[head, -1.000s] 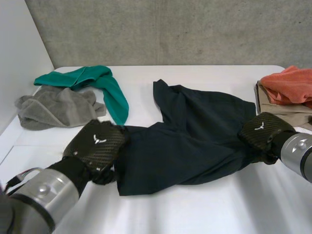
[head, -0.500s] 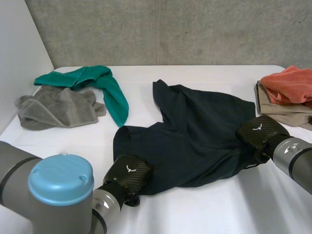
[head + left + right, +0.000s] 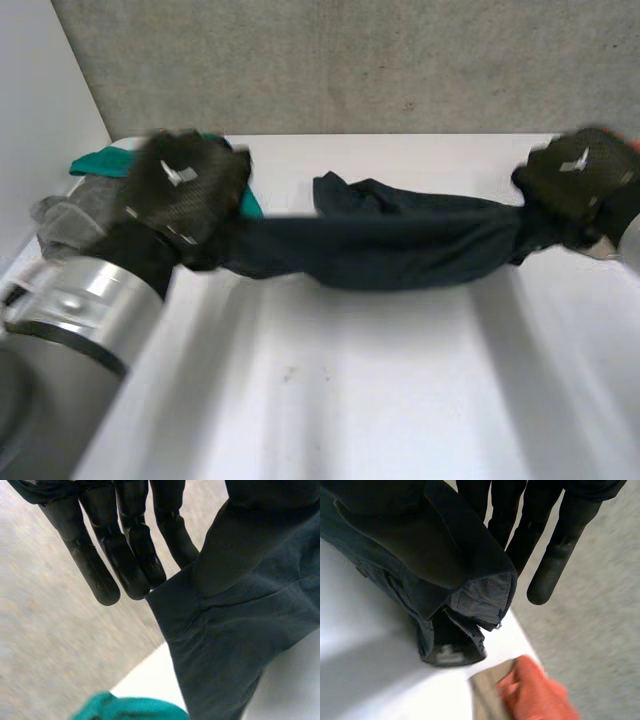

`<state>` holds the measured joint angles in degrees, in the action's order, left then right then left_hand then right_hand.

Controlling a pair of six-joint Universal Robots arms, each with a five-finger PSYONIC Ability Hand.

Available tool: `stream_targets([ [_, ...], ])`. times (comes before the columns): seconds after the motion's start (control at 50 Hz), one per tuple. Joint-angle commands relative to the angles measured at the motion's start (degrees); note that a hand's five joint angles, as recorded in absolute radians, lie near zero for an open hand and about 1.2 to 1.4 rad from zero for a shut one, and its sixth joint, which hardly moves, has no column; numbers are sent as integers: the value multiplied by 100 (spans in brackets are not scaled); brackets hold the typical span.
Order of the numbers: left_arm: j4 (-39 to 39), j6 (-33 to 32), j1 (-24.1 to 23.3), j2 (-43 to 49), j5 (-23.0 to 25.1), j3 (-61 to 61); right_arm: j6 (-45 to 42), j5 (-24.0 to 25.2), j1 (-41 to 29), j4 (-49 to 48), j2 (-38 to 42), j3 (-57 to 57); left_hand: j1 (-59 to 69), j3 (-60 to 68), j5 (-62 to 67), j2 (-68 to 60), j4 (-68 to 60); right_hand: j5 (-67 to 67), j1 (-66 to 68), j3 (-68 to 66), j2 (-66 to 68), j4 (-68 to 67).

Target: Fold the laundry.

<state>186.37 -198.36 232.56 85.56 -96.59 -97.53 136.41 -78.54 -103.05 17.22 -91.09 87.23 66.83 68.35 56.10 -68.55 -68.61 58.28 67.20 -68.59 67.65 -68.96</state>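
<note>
Dark cloth (image 3: pixel 390 250), a long creased band

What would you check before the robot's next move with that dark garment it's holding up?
1. Left hand pinching one end of the dark garment: ok.
2. Right hand pinching the other end: ok.
3. Garment smooth between the hands: not ok, bunched into a band.
4. Garment off the table: cannot tell.
5. Green cloth apart from the left hand: ok, well below it.
</note>
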Motion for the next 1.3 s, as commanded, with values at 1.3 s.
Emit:
stream_targets([
  [1.3, 806, -520, 518, 3021, -123, 349, -176, -478, -734, -2337, 4206, -1201, 1317, 1165, 1390, -1145, -1139, 1172, 1280, -1141, 1235, -1104],
])
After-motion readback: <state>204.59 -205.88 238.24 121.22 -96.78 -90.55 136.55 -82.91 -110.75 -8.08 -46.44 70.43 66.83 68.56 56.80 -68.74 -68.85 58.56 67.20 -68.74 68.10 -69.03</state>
